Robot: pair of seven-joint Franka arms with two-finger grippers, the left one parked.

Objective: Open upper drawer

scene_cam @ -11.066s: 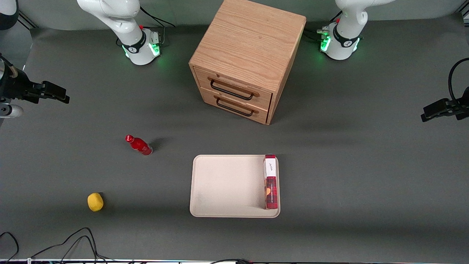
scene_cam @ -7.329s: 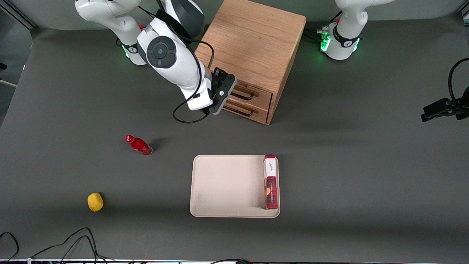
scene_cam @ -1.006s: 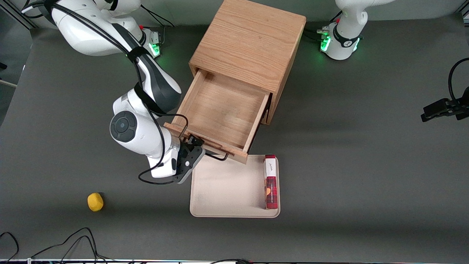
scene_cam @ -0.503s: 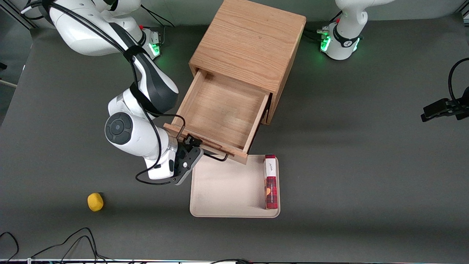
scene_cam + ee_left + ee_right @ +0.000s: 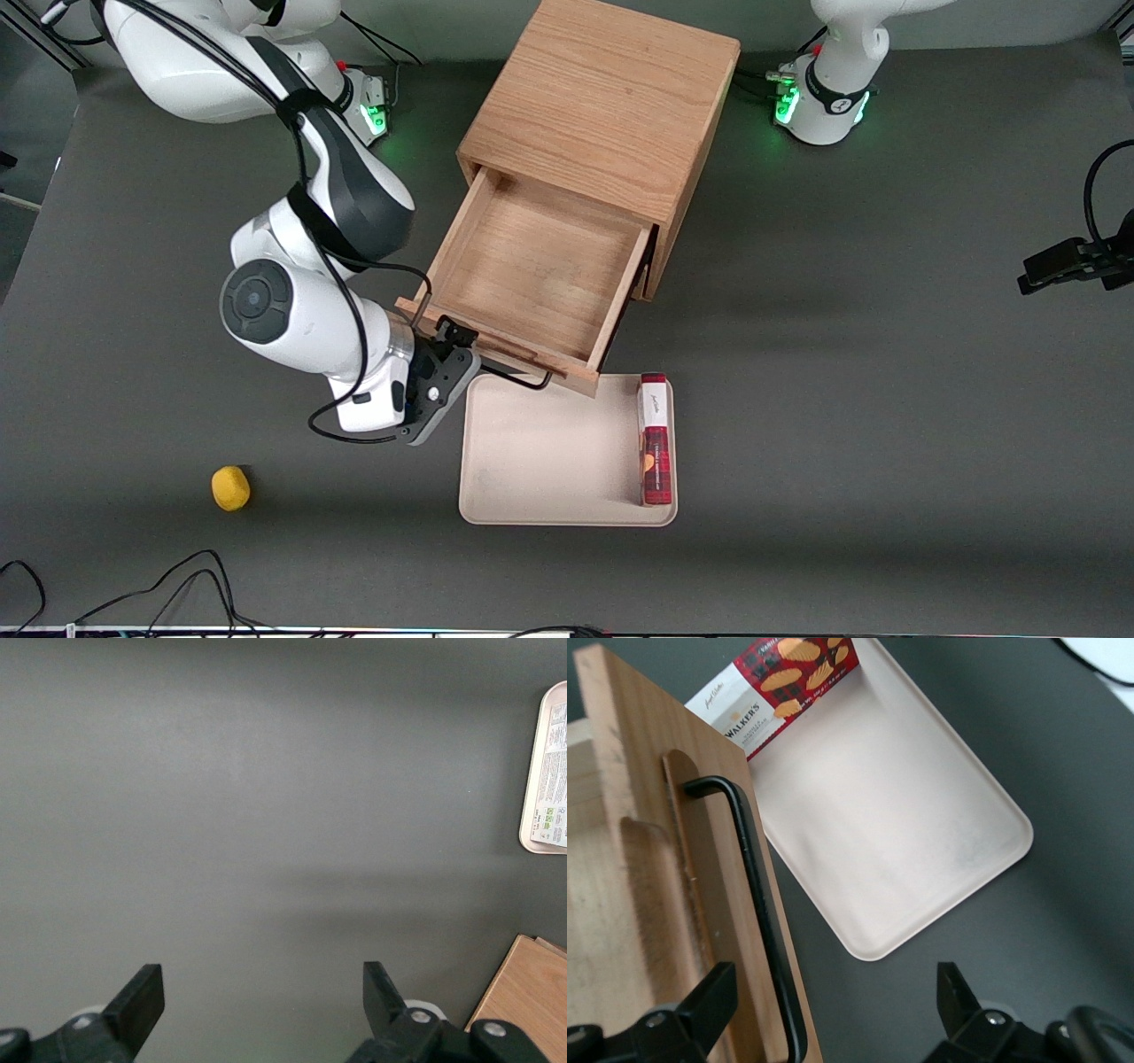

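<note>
The upper drawer [image 5: 532, 266] of the oak cabinet [image 5: 602, 97] stands pulled far out, and its inside is bare wood. Its black wire handle [image 5: 523, 379] hangs over the edge of the tray. My right gripper [image 5: 454, 336] is open, just in front of the drawer's front panel at the end toward the working arm. In the right wrist view the handle [image 5: 757, 895] runs along the drawer front [image 5: 629, 815] between my spread fingers, and my gripper [image 5: 833, 1005] holds nothing. The lower drawer is hidden under the upper one.
A beige tray [image 5: 549, 452] lies in front of the open drawer, with a red cookie box [image 5: 655, 439] on it. The tray also shows in the right wrist view [image 5: 895, 815]. A yellow fruit [image 5: 230, 487] lies toward the working arm's end.
The drawer, shut at first, now stands pulled out. Over the last second the gripper and wrist have drifted along the drawer front toward the working arm's end. The drawer has stayed still.
</note>
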